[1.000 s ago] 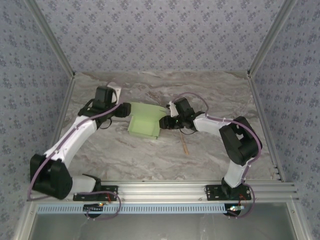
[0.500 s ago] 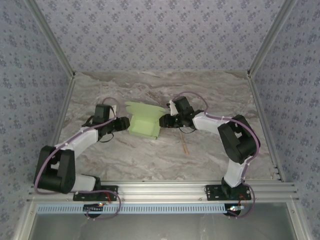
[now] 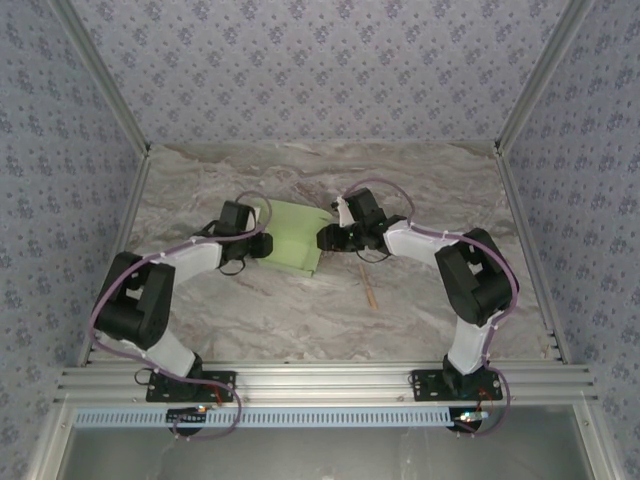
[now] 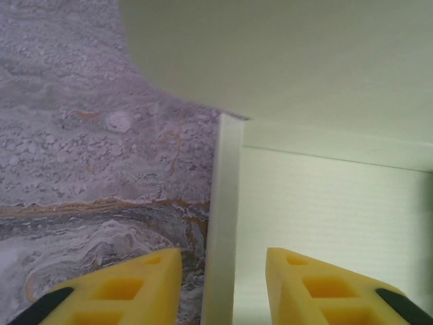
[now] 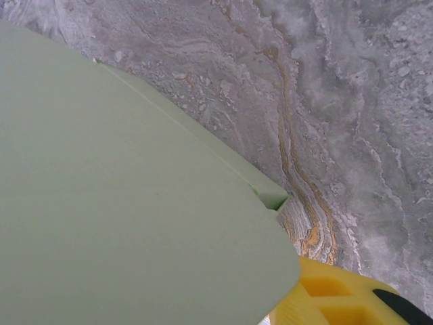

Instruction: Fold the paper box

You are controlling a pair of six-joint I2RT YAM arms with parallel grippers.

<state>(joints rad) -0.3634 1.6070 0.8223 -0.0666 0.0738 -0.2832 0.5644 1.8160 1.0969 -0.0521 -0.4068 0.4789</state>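
The paper box (image 3: 290, 245) is pale green card, partly folded, lying on the marbled table between my two grippers. My left gripper (image 3: 262, 244) is at its left side. In the left wrist view the yellow fingers (image 4: 139, 284) straddle an upright side wall (image 4: 223, 223) of the paper box, with a gap on each side, so the gripper is open. My right gripper (image 3: 327, 238) is at the box's right edge. There a wide green flap (image 5: 122, 203) lies against the one yellow finger (image 5: 331, 298) that shows and hides the other.
A thin tan wooden stick (image 3: 371, 292) lies on the table just right of and in front of the box. Patterned walls close the table in at the back and on both sides. The arm bases sit on the rail (image 3: 320, 380) at the near edge.
My left arm has swung in and come down to the box's left wall, its jaws narrowing. The box has hardly shifted or turned. The right gripper has barely moved.
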